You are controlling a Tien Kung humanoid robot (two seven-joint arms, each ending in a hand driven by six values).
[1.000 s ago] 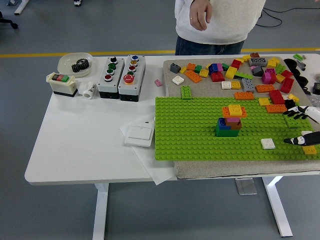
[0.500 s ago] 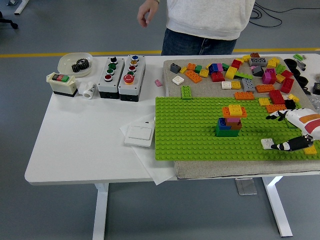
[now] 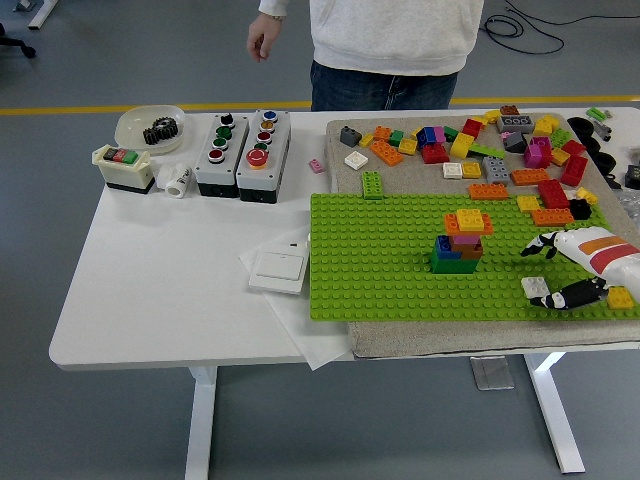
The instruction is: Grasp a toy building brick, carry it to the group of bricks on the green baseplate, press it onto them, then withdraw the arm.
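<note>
A small white square brick (image 3: 535, 287) lies flat, studs up, near the right edge of the green baseplate (image 3: 380, 270). Toward the plate's middle stands the group of bricks (image 3: 461, 241): blue and green at the bottom, pink and brown above, orange and yellow on top.

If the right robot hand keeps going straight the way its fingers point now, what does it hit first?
The right robot hand points left across the green baseplate. Its lower fingers are already at the white brick, so that comes first, though I cannot tell if they touch. Beyond lies the brick stack.
</note>
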